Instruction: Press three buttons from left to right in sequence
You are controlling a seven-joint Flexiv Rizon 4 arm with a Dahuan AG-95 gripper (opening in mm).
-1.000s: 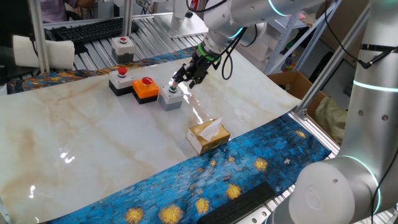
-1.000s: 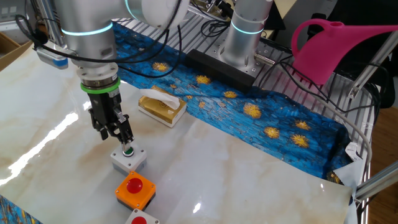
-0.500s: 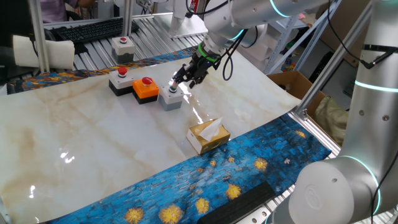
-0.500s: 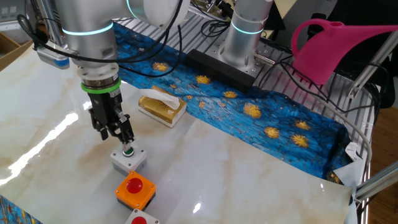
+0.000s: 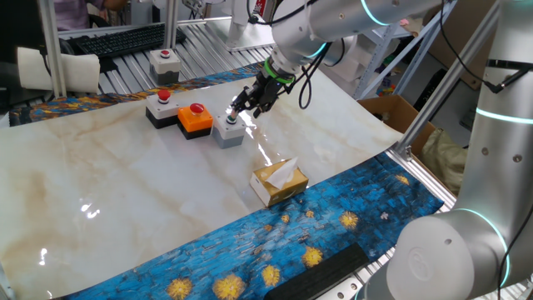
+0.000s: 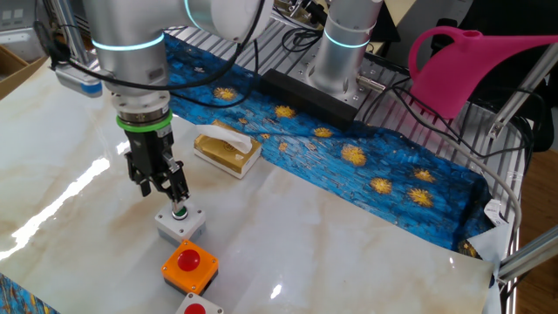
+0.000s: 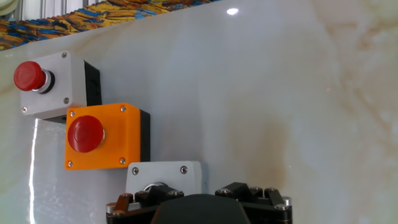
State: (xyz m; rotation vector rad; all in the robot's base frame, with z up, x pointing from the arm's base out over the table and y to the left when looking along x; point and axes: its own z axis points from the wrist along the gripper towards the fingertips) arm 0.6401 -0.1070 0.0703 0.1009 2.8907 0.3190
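Observation:
Three button boxes stand in a row on the marble table. The black box with a white top and red button (image 5: 161, 107) is at the left, the orange box with a red button (image 5: 195, 119) in the middle, and the grey box with a green button (image 5: 227, 129) at the right. My gripper (image 5: 242, 106) hangs tilted just over the grey box (image 6: 180, 225), its tip right above the green button (image 6: 180, 212). I cannot tell whether it touches the button. The hand view shows the white-topped box (image 7: 53, 84), the orange box (image 7: 99, 137) and the grey box (image 7: 165, 175). The gripper body hides the fingertips there.
A tan tissue box (image 5: 279, 182) lies in front of the row, also seen in the other fixed view (image 6: 227, 148). A separate pale grey box with a red button (image 5: 164, 64) sits on the rack behind. A pink watering can (image 6: 471, 65) and a second arm base (image 6: 344, 52) stand past the blue cloth.
The arm has shifted only very slightly. The gripper stays over the grey box with the green button.

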